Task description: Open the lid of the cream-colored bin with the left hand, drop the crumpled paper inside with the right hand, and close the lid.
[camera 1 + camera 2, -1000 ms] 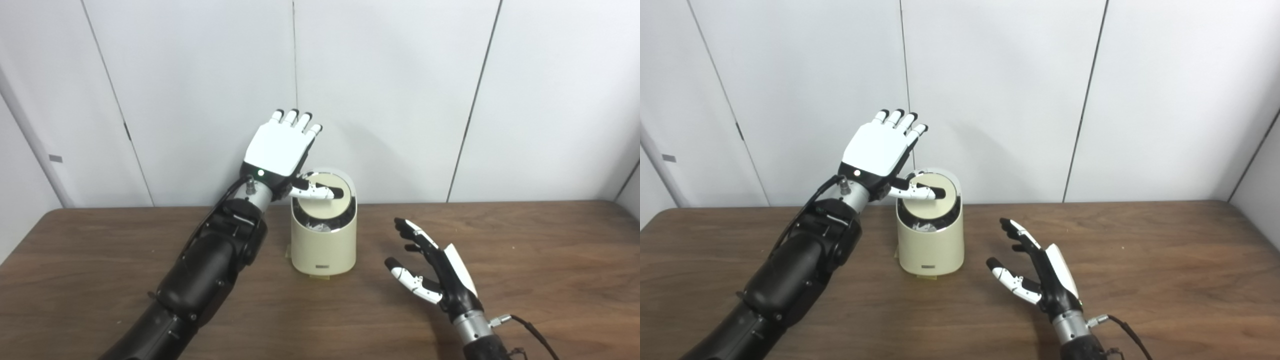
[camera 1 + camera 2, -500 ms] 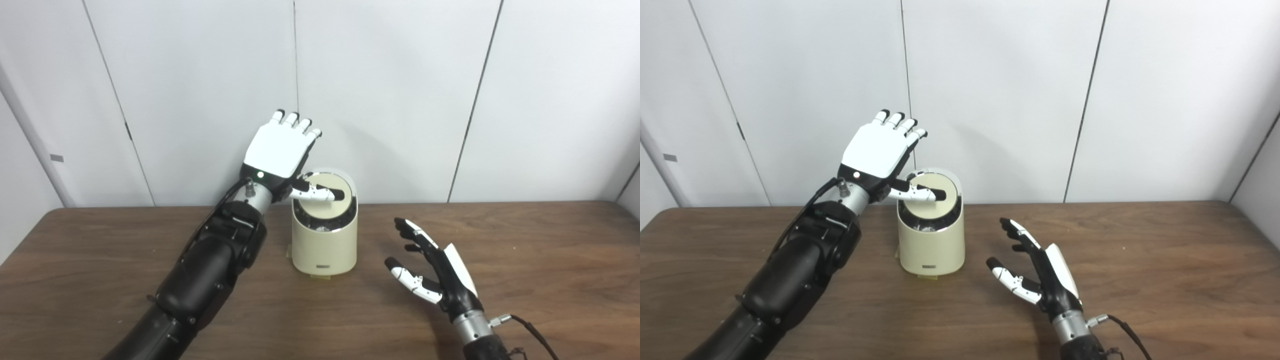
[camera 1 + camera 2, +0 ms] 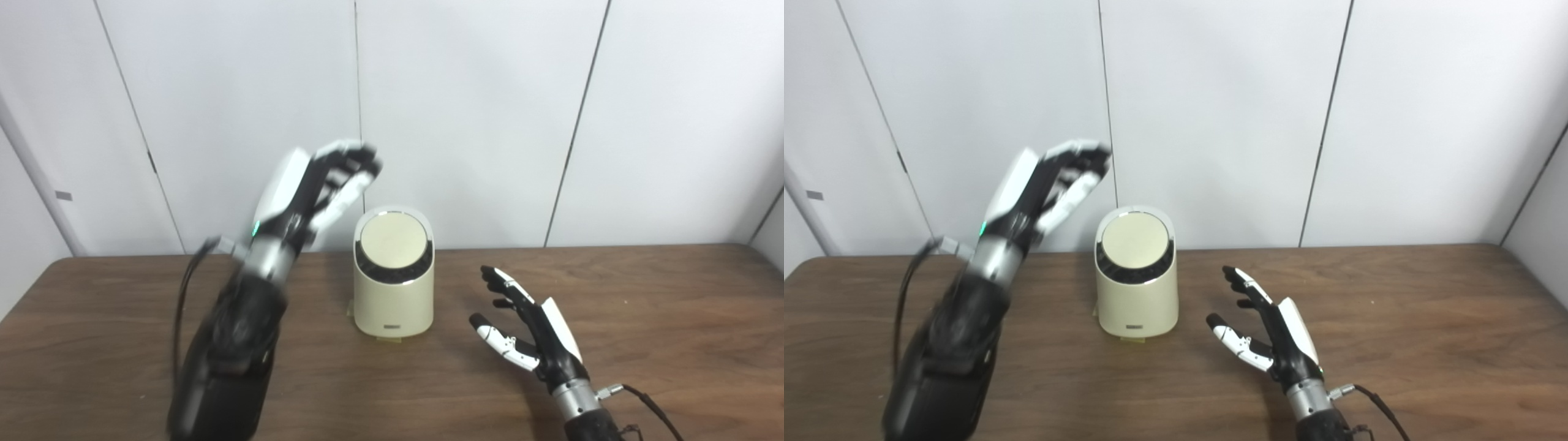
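The cream-colored bin stands mid-tabletop with its lid down; the blurred left hand hangs clear, fingers loosely apart; the right hand is spread and empty; closing looks finished; only withdrawal seems left.

Both views look from the robot's head, side by side, facing forward and slightly down across the brown table toward the white panelled wall behind it. They stand at middling range, near enough that both arms enter from the bottom edge. The two share nearly the whole scene. The cream bin stands right at the middle in the left eye view and left of the middle in the right eye view, which shows more of the table's right end
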Controlling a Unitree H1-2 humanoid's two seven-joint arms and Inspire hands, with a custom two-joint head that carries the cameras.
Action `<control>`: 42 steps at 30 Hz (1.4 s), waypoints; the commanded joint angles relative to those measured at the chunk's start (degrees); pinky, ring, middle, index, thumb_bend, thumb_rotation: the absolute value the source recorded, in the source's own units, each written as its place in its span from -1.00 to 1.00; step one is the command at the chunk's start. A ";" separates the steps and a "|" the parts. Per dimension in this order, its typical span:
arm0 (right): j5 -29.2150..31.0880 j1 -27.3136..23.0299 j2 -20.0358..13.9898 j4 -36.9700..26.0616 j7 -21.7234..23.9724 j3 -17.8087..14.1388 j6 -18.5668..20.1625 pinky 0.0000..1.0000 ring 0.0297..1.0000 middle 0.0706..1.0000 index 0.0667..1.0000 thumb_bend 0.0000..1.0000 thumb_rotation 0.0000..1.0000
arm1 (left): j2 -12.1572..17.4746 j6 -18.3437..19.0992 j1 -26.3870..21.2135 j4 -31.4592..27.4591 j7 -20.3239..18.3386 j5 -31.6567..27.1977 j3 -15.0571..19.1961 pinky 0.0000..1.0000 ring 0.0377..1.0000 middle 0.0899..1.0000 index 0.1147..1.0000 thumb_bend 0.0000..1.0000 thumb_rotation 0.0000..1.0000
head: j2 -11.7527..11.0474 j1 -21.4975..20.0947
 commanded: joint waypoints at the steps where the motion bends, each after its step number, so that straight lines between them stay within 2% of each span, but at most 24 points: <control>1: -0.23 -1.32 -0.21 -0.76 -1.04 -0.43 -0.78 0.56 0.71 0.71 0.71 -0.61 0.27 | 0.11 -5.26 0.21 -1.31 4.11 -3.20 1.45 0.32 0.49 0.50 0.51 -0.49 0.72 | 0.04 -0.04; 3: -0.45 -1.28 -0.35 -0.66 -1.14 -0.42 -0.87 0.57 0.72 0.71 0.70 -0.65 0.39 | -0.34 -8.64 2.80 -0.66 6.23 -5.62 2.28 0.30 0.47 0.48 0.48 -0.59 0.46 | 0.00 -0.09; 4: -0.44 -1.27 -0.41 -0.51 -1.25 -0.44 -1.16 0.57 0.72 0.71 0.70 -0.65 0.41 | -0.50 -9.91 4.34 -0.51 7.00 -6.72 2.61 0.30 0.47 0.48 0.47 -0.60 0.41 | -0.02 -0.08; 6: -0.35 -1.27 -0.47 -0.26 -1.50 -0.53 -1.57 0.56 0.71 0.70 0.67 -0.67 0.48 | -0.59 -11.46 6.90 -0.49 8.00 -8.15 2.82 0.31 0.46 0.47 0.47 -0.58 0.42 | -0.03 -0.03; 9: 0.59 -1.02 -0.17 -0.41 -1.56 -0.95 -1.30 0.57 0.70 0.69 0.66 -0.68 0.46 | -0.24 -14.56 10.22 0.26 8.96 -9.88 2.62 0.31 0.47 0.49 0.47 -0.58 0.46 | -0.08 -0.07; 12: 0.65 -0.95 -0.11 -0.62 -1.54 -1.04 -1.06 0.55 0.70 0.69 0.66 -0.69 0.43 | -0.26 -15.97 12.47 1.42 9.63 -10.71 2.63 0.30 0.47 0.49 0.47 -0.58 0.37 | -0.09 -0.07; 17: 0.74 -0.93 -0.19 -0.49 -1.62 -1.12 -1.30 0.52 0.68 0.68 0.66 -0.68 0.40 | -0.29 -18.39 14.74 4.04 10.48 -12.25 2.61 0.29 0.46 0.48 0.47 -0.57 0.28 | 0.03 -0.31; 22: 1.68 -0.87 -0.19 -0.85 -1.08 -1.29 -0.80 0.52 0.68 0.69 0.66 -0.65 0.43 | -0.69 -18.80 16.44 7.29 10.86 -13.60 2.45 0.32 0.47 0.50 0.48 -0.58 0.37 | 0.36 -0.25; 25: 1.31 -0.98 -0.31 -0.79 -1.28 -1.12 -0.91 0.49 0.65 0.67 0.64 -0.66 0.44 | -0.43 -20.76 16.19 10.46 11.93 -12.64 2.32 0.22 0.39 0.46 0.48 -0.60 0.45 | 0.55 -0.38; 28: 1.81 -1.08 -0.09 -0.63 -1.34 -1.30 -1.04 0.47 0.64 0.65 0.62 -0.64 0.43 | -0.94 -21.14 16.04 13.00 11.14 -15.84 2.74 0.27 0.45 0.48 0.48 -0.61 0.37 | 0.66 -0.26; 30: 1.20 -1.21 -0.06 -0.28 -2.11 -1.32 -1.68 0.39 0.56 0.58 0.55 -0.60 0.35 | -0.94 -21.53 15.95 13.99 10.52 -17.63 2.77 0.35 0.51 0.52 0.49 -0.63 0.18 | 0.80 -0.31; 32: 0.82 -1.32 0.15 -0.05 -2.86 -1.54 -1.51 0.31 0.47 0.48 0.48 -0.57 0.24 | -0.65 -22.40 15.73 14.71 11.19 -16.98 2.52 0.35 0.50 0.51 0.48 -0.62 0.07 | 0.80 -0.31; 33: 0.57 -1.31 0.38 -0.41 -3.04 -1.71 -0.23 0.29 0.44 0.44 0.45 -0.53 0.19 | -0.50 -23.08 15.59 15.15 11.61 -16.49 2.42 0.34 0.49 0.50 0.47 -0.62 0.05 | 0.85 -0.36; 34: 0.62 -1.28 0.63 -0.72 -3.10 -1.91 0.86 0.25 0.41 0.41 0.41 -0.47 0.15 | -0.39 -23.49 15.51 15.44 11.91 -16.12 2.34 0.30 0.46 0.48 0.45 -0.63 -0.06 | 0.85 -0.36; 36: 0.51 -1.33 0.83 -0.82 -3.35 -2.05 1.42 0.23 0.39 0.38 0.39 -0.43 0.09 | -0.11 -23.32 15.41 15.60 12.29 -15.38 2.11 0.27 0.43 0.46 0.43 -0.62 -0.16 | 0.87 -0.45; 38: 0.17 -1.53 0.81 -0.22 -3.93 -2.02 0.43 0.17 0.33 0.32 0.33 -0.37 -0.16 | 0.17 -22.71 15.39 15.53 12.59 -14.50 1.86 0.14 0.33 0.37 0.40 -0.59 -0.29 | 0.87 -0.45; 40: -0.02 -1.59 0.77 -0.19 -4.02 -1.91 0.64 0.17 0.32 0.31 0.31 -0.34 -0.25 | 0.37 -22.54 15.35 15.55 12.92 -13.81 1.67 0.11 0.30 0.34 0.37 -0.57 -0.35 | 0.91 -0.54; 42: -0.17 -1.60 0.81 -0.32 -4.01 -1.85 1.15 0.17 0.32 0.30 0.29 -0.31 -0.30 | 0.46 -22.53 15.34 15.64 13.01 -13.58 1.60 0.09 0.28 0.32 0.35 -0.54 -0.33 | 0.91 -0.54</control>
